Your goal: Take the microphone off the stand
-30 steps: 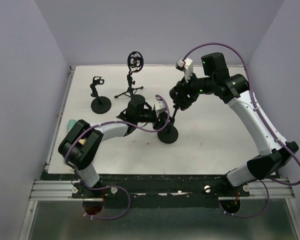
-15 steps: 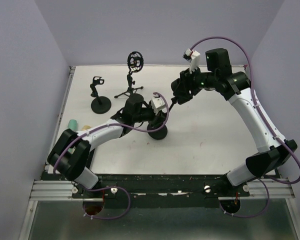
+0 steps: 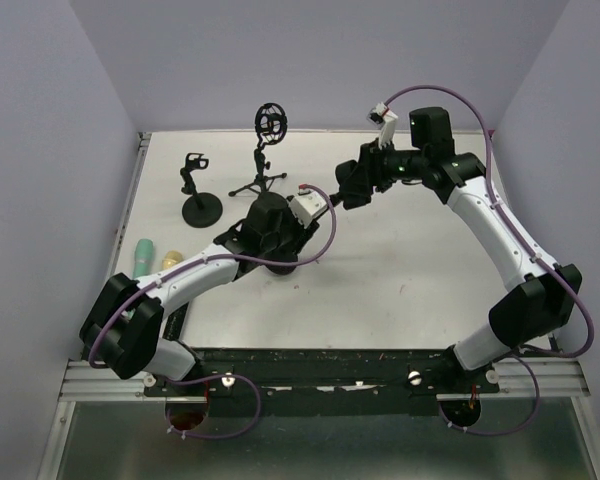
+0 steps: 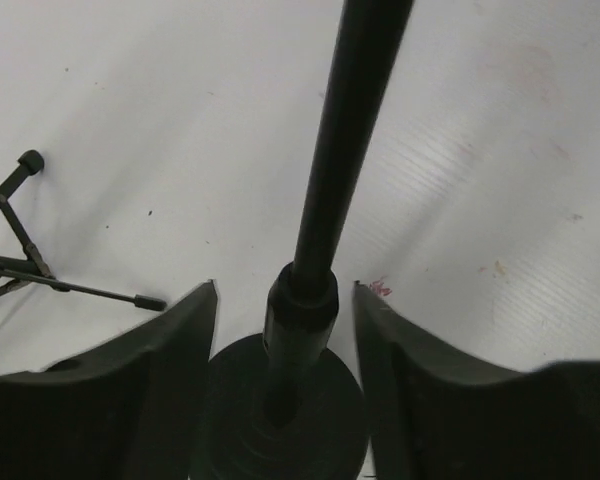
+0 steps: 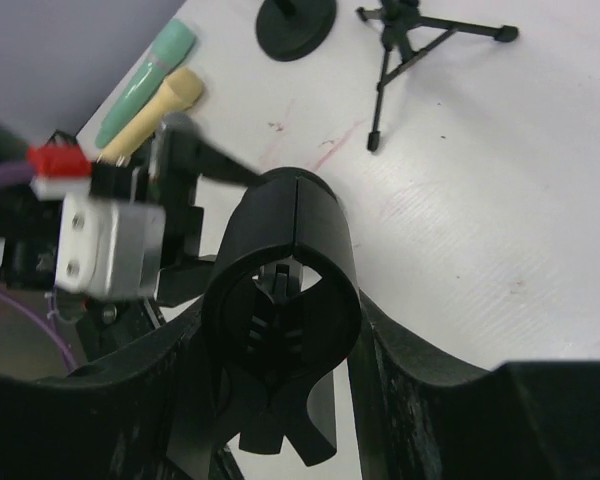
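We see a white tabletop (image 3: pixel 430 260) carrying three stands. Near its middle, both our arms work on a round-base microphone stand (image 4: pixel 330 180). Our left gripper (image 4: pixel 285 290) sits low over the base, released, with one finger on each side of the pole and a gap on both sides. Our right gripper (image 5: pixel 280 320) is clenched on the black microphone clip (image 5: pixel 290 220) at the pole's top. Toward the far-left corner are a tripod stand (image 3: pixel 263 170) with a shock mount (image 3: pixel 271 120) and a shorter clip stand (image 3: pixel 201 208). A green microphone (image 3: pixel 144 256) and a yellow microphone (image 3: pixel 172 259) lie side by side at the left edge, apart from the gripped stand.
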